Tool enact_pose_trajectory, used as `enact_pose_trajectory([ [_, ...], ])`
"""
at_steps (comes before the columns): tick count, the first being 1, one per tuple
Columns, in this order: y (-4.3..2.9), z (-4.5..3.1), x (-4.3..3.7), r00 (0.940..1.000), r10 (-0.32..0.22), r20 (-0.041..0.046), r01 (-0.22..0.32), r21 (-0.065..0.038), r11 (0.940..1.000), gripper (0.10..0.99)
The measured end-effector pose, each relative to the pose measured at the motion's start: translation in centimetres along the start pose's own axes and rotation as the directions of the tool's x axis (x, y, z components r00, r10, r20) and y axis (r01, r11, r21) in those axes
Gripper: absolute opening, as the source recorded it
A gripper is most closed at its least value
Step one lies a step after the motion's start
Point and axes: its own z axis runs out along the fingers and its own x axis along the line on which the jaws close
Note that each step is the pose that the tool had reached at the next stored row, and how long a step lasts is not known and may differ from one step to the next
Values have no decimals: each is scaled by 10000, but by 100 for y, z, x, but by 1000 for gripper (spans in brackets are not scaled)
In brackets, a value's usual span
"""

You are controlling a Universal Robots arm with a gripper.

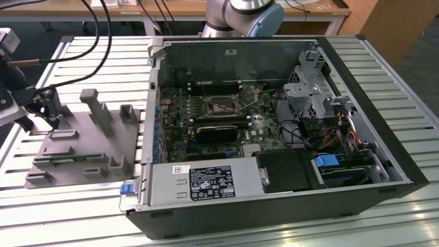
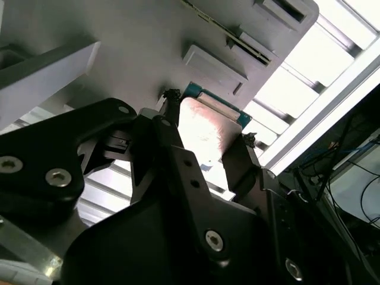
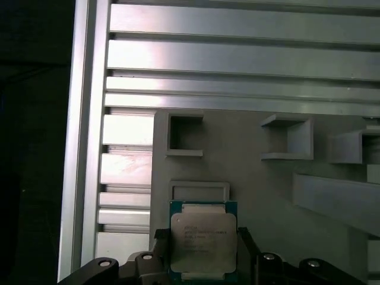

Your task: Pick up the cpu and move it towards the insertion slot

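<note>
- Silver-topped cpu (image 3: 203, 240) with a green rim sits between the 2 black jaws in the first wrist view; they are set wide, holding it by 2 opposite edges.
- In the second wrist view the cpu (image 2: 208, 127) shows the same grip, 1 jaw on each side.
- Just past the chip lies the grey plastic tray (image 3: 255, 184), with a shallow square recess (image 3: 199, 191) just beside the cpu's far edge.
- The cpu hangs clear of the tray.
- The slatted aluminium desk (image 1: 82, 206) carries the tray (image 1: 103, 149) at the exterior view's left and an open black computer case (image 1: 309, 203) at its right.
- Inside the case, the insertion slot (image 1: 223, 106) sits on the board in a thin silver frame, well apart from the tray.
- Farthest back, the arm's grey base (image 1: 247, 13) stands behind the case.
</note>
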Motion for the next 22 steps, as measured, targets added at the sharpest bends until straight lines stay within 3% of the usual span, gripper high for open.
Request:
enact_pose_trajectory([
  [22,52,-810,-13,10000,0,1,0,-17,10000,537],
])
